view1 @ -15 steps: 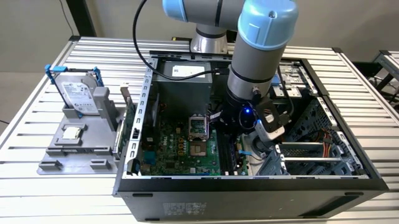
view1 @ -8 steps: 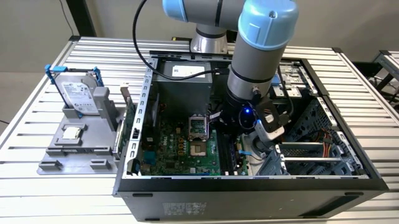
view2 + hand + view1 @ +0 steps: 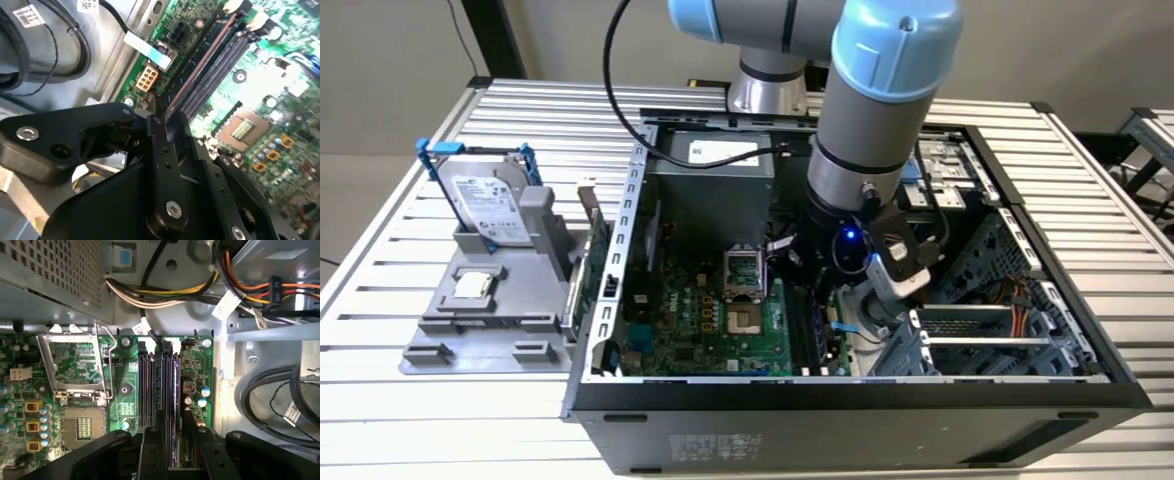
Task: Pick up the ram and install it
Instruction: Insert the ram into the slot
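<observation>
Claw (image 3: pixel 172 427) closed narrowly on the ram (image 3: pixel 173 390), standing on edge in a motherboard (image 3: pixel 197 357) slot inside the open case (image 3: pixel 854 400).

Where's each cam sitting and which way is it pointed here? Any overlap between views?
Exterior view: off the arm, above, looking down into the open PC case on the slatted table; shows the arm reaching in.
First wrist view: on the arm, looking straight down at the motherboard; shows the gripper over the memory slots.
Second wrist view: on the arm, looking obliquely across the board; shows the black gripper body.
Shared: both wrist views show the slots, the ram in one and the CPU socket.
</observation>
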Action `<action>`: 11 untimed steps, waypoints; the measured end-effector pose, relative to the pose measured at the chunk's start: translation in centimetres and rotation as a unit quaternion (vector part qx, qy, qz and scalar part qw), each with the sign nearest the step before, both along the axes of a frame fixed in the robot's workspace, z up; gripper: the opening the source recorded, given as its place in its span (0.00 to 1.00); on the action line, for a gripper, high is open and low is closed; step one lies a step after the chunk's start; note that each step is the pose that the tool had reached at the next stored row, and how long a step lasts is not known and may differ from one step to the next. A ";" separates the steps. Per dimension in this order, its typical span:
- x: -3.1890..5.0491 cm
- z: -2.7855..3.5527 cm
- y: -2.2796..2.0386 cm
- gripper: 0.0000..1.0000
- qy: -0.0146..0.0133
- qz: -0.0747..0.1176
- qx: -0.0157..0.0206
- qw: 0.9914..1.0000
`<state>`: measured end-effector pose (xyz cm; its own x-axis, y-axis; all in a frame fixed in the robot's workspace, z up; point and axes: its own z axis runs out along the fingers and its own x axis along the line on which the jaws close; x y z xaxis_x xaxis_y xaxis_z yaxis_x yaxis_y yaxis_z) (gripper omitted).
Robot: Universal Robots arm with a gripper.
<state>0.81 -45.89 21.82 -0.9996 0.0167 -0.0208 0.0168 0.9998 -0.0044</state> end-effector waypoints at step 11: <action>0.00 2.60 0.00 0.00 0.002 -0.003 0.000 1.000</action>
